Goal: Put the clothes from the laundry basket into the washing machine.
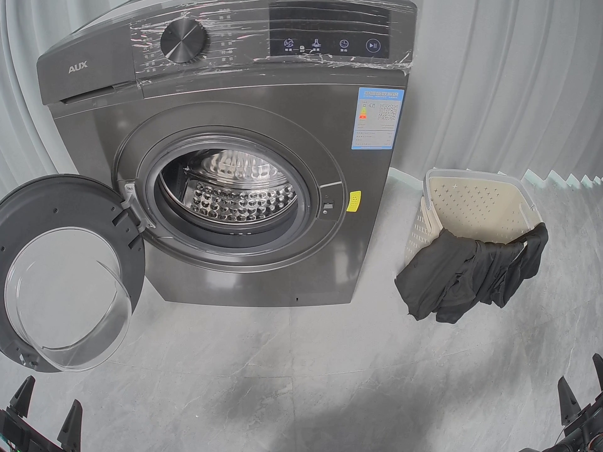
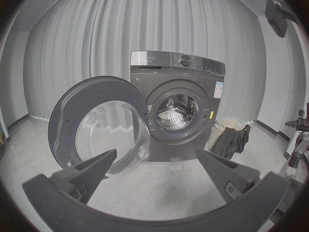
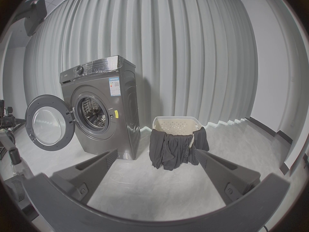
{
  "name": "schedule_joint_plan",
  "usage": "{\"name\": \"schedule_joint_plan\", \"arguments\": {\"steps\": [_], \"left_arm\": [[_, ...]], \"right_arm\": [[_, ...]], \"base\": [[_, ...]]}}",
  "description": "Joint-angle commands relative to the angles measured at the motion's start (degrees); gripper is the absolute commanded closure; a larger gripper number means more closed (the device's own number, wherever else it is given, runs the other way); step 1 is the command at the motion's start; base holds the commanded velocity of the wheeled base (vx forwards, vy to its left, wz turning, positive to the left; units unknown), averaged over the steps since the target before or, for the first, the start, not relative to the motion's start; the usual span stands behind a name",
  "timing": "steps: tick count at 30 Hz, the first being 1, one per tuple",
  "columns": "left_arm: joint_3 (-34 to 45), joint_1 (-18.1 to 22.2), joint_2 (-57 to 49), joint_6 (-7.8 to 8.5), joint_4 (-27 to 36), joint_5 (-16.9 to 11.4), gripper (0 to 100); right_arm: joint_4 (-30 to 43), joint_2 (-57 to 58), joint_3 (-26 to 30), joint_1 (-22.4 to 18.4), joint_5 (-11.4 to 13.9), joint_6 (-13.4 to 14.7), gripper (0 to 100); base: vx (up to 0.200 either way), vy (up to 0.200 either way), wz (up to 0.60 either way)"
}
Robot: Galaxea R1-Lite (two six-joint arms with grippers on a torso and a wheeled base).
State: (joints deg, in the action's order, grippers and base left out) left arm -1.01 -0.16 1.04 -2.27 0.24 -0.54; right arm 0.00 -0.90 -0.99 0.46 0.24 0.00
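We face the washer (image 1: 251, 105), its door (image 1: 63, 199) swung wide for loading; left gripper (image 1: 51, 395) and right gripper (image 1: 579, 371) hang released, clothes (image 1: 468, 271) draped over the basket (image 1: 483, 205).

Drum mouth (image 1: 232, 189): unblocked from the front, bare drum behind it.
Door (image 1: 63, 271): swung out left of the mouth, standing between the left claw (image 1: 50, 403) and the washer (image 1: 251, 89).
Floor (image 1: 282, 359): bare from its near edge up to the washer.
Basket (image 1: 477, 205): far right of the floor, just beside the washer, top open.
Clothes (image 1: 465, 271): draped over the basket's near rim, covering that wall.
Right claw (image 1: 579, 381): fingers spread at the near right corner, bare floor between it and the basket.
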Motion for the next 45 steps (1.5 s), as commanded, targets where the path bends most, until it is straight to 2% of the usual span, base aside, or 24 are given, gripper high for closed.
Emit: {"name": "schedule_joint_plan", "arguments": {"steps": [1, 8, 17, 35, 45], "left_arm": [[0.84, -0.02, -0.86, -0.02, 0.02, 0.01, 0], [0.84, -0.02, -0.86, -0.02, 0.02, 0.01, 0], [0.84, -0.02, -0.86, -0.02, 0.02, 0.01, 0], [0.84, -0.02, -0.86, -0.02, 0.02, 0.01, 0], [0.84, -0.02, -0.86, -0.02, 0.02, 0.01, 0]], "right_arm": [[0.0, 0.9, 0.99, -0.02, 0.02, 0.0, 0], [0.0, 0.9, 0.99, -0.02, 0.02, 0.0, 0], [0.0, 0.9, 0.99, -0.02, 0.02, 0.0, 0], [0.0, 0.9, 0.99, -0.02, 0.02, 0.0, 0], [0.0, 0.9, 0.99, -0.02, 0.02, 0.0, 0]], "base": [[0.0, 0.0, 0.0], [0.0, 0.0, 0.0], [0.0, -0.2, 0.0], [0.0, 0.0, 0.0], [0.0, -0.2, 0.0]]}}
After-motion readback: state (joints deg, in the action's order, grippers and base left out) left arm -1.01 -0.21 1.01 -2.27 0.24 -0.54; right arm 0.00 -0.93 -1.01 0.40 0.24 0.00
